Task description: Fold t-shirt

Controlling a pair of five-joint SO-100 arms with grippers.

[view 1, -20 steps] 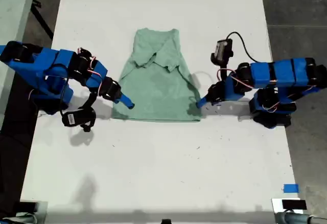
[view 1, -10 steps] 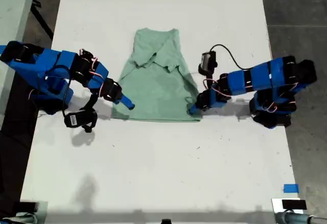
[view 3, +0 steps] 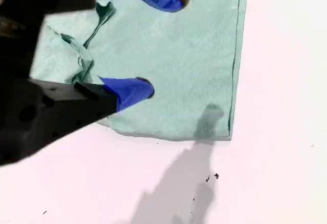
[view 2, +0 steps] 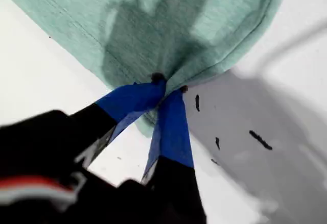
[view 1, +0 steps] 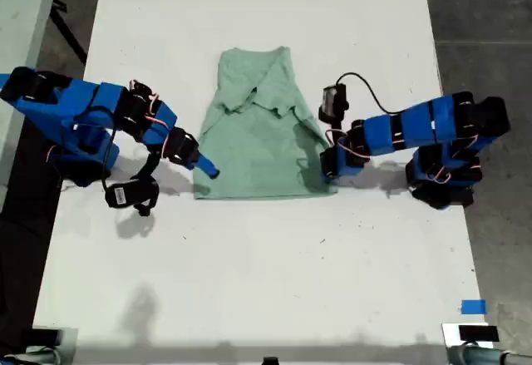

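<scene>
The pale mint-green t-shirt [view 1: 258,136] lies flat on the white table, collar toward the far edge, with its sleeves folded in over the chest. My first gripper [view 1: 327,168] is at the hem corner on the exterior view's right. In the first wrist view it [view 2: 168,87] is shut on a bunched corner of the t-shirt [view 2: 153,25]. My second gripper [view 1: 208,170] is at the hem corner on the exterior view's left. In the second wrist view it [view 3: 161,39] stands open over the t-shirt [view 3: 194,60], with both fingertips above the cloth.
The white table [view 1: 249,282] stretches wide toward the near edge, with dark floor on both sides. A blue tape mark [view 1: 472,307] sits near the exterior view's lower right corner. A black cable [view 1: 366,82] loops above the first arm.
The first arm moved toward the exterior view's left onto the hem corner and shut on it. The hem shifted slightly toward the exterior view's right. The second arm barely moved.
</scene>
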